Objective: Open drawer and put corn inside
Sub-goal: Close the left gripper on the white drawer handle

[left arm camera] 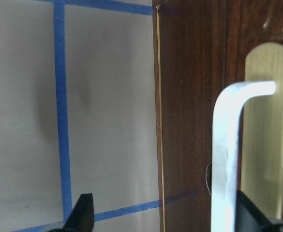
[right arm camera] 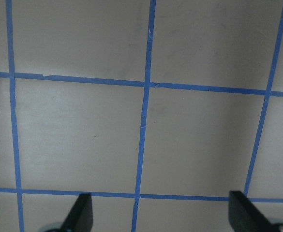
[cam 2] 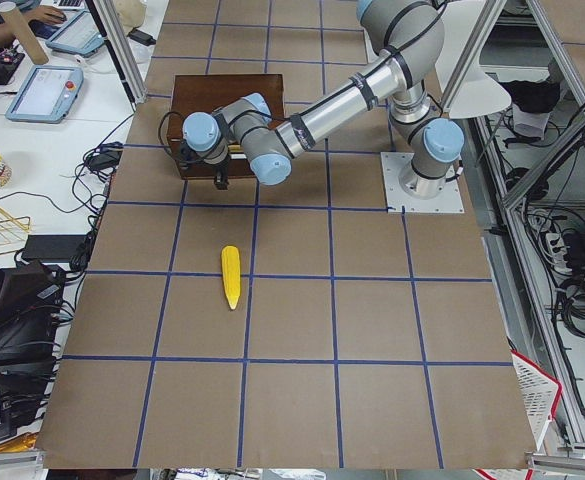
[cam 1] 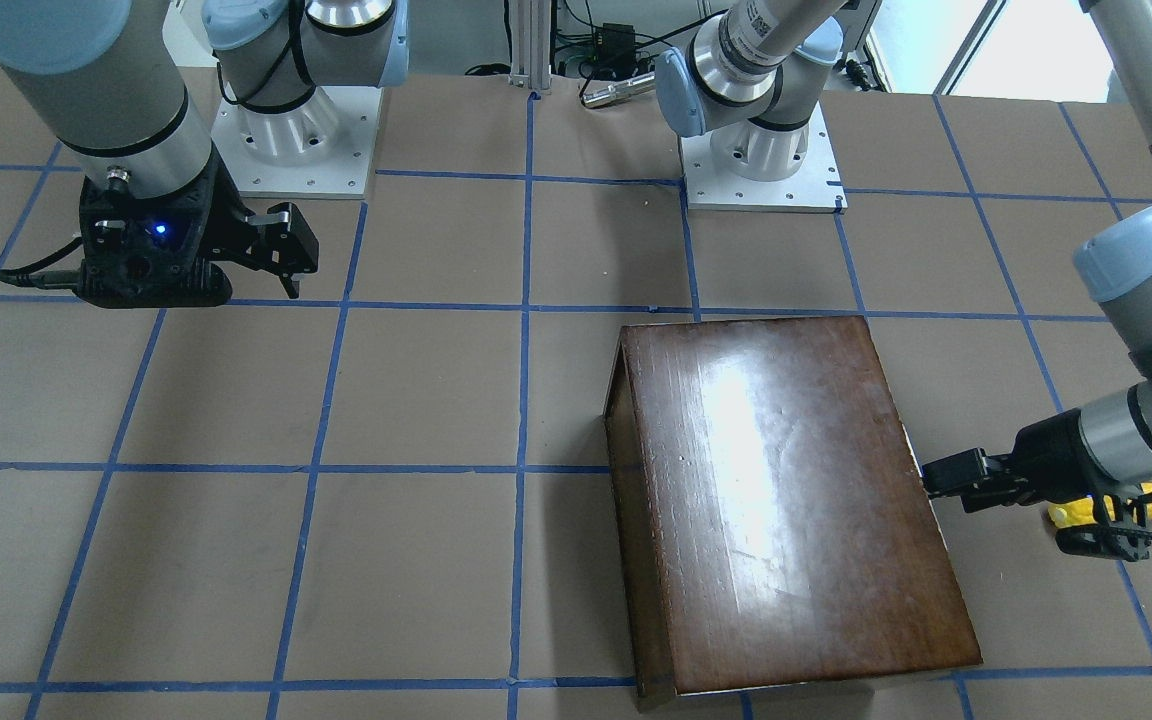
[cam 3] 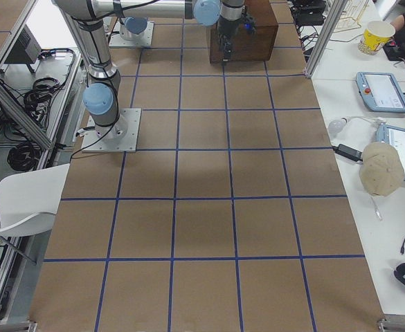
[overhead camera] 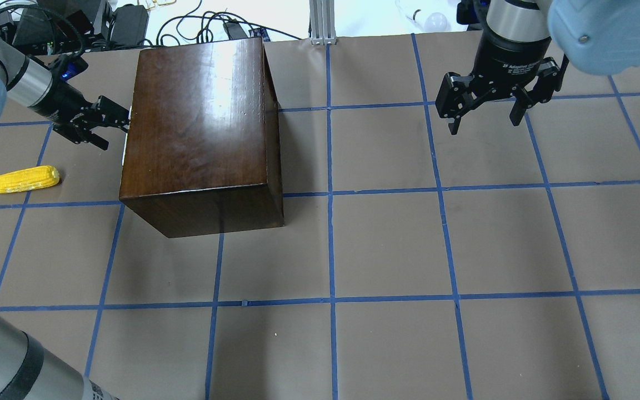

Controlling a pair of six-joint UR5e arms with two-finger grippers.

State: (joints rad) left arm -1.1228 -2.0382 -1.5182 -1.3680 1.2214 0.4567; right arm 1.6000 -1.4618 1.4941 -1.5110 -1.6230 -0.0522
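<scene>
At the front face of the cabinet [overhead camera: 198,128], the left end effector [overhead camera: 110,123] stands wide open, gripping nothing. The silver handle [left arm camera: 226,145] of the drawer [left arm camera: 192,96] sits close beside one finger [left arm camera: 252,215] rather than centred. Closing like this may catch the handle off-centre and slip. Pulling may drag the unbraced cabinet along the worktop [overhead camera: 386,239], and the drawer slides out toward the corn [overhead camera: 20,179], which it could nudge. That bright yellow, tapered cob lies untouched on the worktop near the cabinet. Dark and glossy, the drawer front seems fully shut, though the close view leaves this uncertain. Well apart, the right end effector [overhead camera: 484,125] hangs open, empty.
</scene>
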